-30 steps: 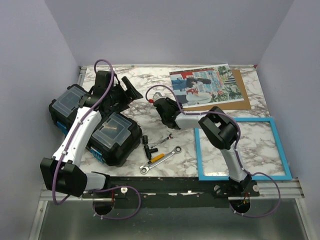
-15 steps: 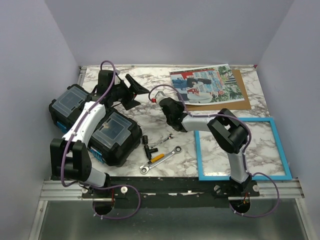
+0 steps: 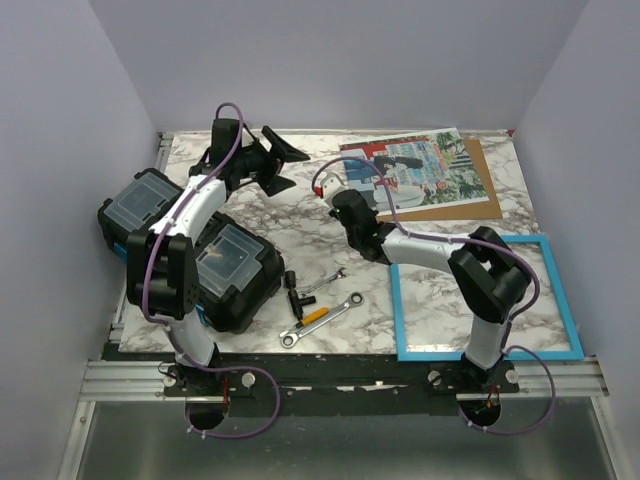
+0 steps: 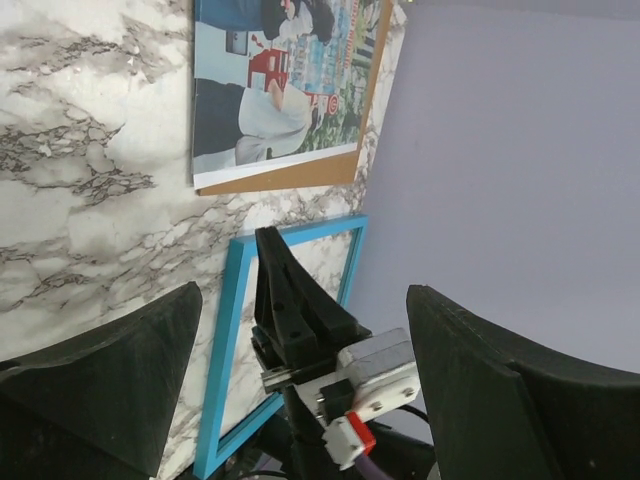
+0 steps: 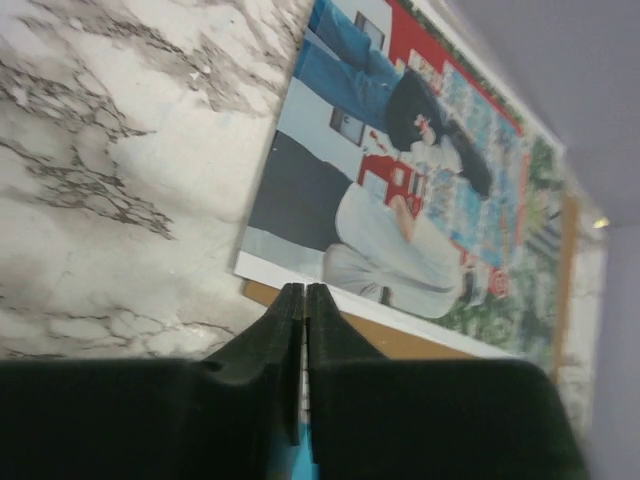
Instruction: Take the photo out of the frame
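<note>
1. Turquoise and narrow-bordered, the frame (image 3: 565, 300) lies flat and empty at the near right of the table (image 3: 300, 235), with the veined marble pattern showing through its opening.
2. The photo (image 3: 410, 168), a thin, flat, colourful print with a white margin, rests at the far right. It sits on top of the plain brown backing board (image 3: 482, 195), well apart from the frame, and has not moved over the last second.
3. The right claw (image 5: 303, 310) has just closed completely on nothing. Its black fingers are pressed together low over the marble, just short of the photo's near edge.
4. The left claw (image 3: 288, 165) has swung level toward the back of the table, jaws spread wide and carrying nothing.
5. Judging by this layout, the removal looks finished. The empty closing reads as a wind-down rather than a fresh grasp.
</note>
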Available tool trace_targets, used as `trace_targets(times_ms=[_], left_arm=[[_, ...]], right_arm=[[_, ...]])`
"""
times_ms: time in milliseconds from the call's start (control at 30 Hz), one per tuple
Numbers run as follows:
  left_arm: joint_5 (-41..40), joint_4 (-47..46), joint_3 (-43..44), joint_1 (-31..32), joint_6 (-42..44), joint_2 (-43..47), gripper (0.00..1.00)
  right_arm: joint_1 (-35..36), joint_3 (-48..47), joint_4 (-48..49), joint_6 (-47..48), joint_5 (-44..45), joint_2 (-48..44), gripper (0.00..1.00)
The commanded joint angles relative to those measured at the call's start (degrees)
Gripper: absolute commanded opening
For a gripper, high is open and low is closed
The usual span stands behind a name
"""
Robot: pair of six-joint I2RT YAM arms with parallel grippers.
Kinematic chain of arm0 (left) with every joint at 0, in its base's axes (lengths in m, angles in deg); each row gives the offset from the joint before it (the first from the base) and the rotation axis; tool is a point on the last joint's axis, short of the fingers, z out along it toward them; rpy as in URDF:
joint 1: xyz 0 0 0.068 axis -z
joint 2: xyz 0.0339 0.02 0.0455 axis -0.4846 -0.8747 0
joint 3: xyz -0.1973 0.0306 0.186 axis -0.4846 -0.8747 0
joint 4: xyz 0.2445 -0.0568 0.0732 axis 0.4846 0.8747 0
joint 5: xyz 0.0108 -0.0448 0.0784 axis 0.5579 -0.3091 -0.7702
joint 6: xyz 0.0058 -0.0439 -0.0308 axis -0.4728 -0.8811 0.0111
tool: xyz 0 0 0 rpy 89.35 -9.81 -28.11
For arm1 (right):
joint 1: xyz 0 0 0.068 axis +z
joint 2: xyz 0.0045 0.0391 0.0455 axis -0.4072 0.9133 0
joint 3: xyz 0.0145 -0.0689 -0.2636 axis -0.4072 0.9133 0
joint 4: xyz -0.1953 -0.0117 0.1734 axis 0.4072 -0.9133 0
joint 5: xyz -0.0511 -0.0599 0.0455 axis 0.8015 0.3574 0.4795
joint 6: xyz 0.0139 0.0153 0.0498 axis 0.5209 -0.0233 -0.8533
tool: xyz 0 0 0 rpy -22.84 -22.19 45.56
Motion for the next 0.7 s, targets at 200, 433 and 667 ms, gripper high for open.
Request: trace_targets(times_ms=[200, 433, 667], left_arm=[[-4.1, 3.9, -2.9, 0.6, 3.8, 5.9, 0.87], [-17.2, 23.0, 2.2, -0.1, 7.6, 10.6, 0.86], [-23.8, 29.2, 2.9, -3.2, 9.9, 14.0, 0.86]], right_arm=[[-2.6, -0.2, -9.2, -8.8, -14.2, -2.0, 0.66], [-2.6, -5.4, -12.3, -7.0, -7.0, 5.2, 0.66], [-2.2, -10.8, -16.4, -5.3, -1.7, 10.0, 0.51]])
